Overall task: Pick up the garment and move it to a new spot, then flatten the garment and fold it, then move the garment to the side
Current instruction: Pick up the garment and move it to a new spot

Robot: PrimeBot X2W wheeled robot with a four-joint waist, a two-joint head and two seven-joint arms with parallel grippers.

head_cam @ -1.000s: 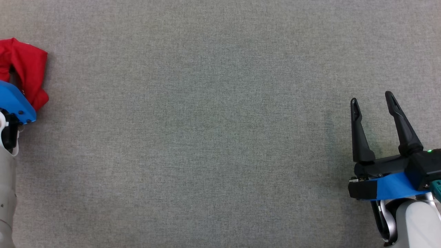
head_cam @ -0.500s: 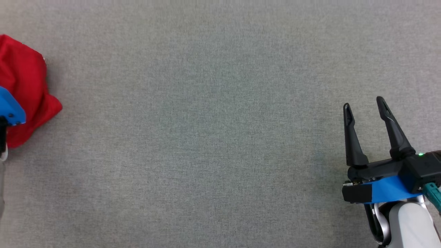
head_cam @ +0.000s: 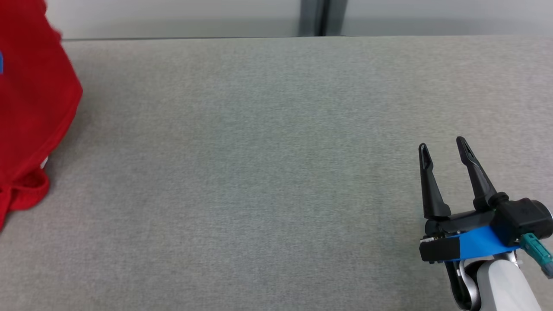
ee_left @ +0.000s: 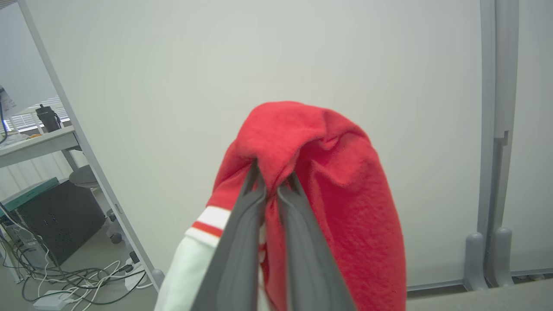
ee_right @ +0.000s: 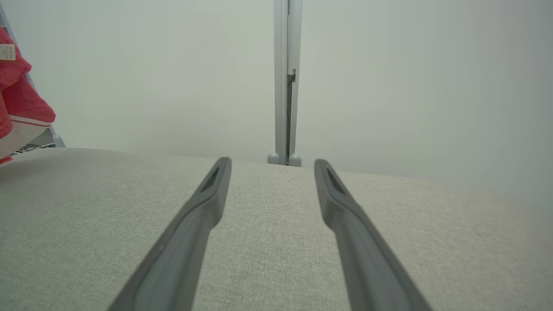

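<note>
The garment (head_cam: 34, 112) is red with a white and red-striped trim. It hangs at the far left of the head view, lifted above the grey table (head_cam: 259, 172). In the left wrist view my left gripper (ee_left: 272, 178) is shut on a bunch of the garment (ee_left: 341, 190), which drapes over and beside the fingers. A corner of the garment (ee_right: 19, 103) also shows at the left edge of the right wrist view. My right gripper (head_cam: 443, 147) stands open above the table at the lower right, nothing between its fingers (ee_right: 203, 207).
A pale partition wall (head_cam: 173, 17) with a grey post (head_cam: 315, 17) runs along the table's far edge. Beyond the table's left end, the left wrist view shows a desk, a dark computer case (ee_left: 56, 220) and cables on the floor.
The left gripper has shut on the garment and raised it; it now hangs taller at the left edge. The head view has tilted up, bringing the wall into view.
</note>
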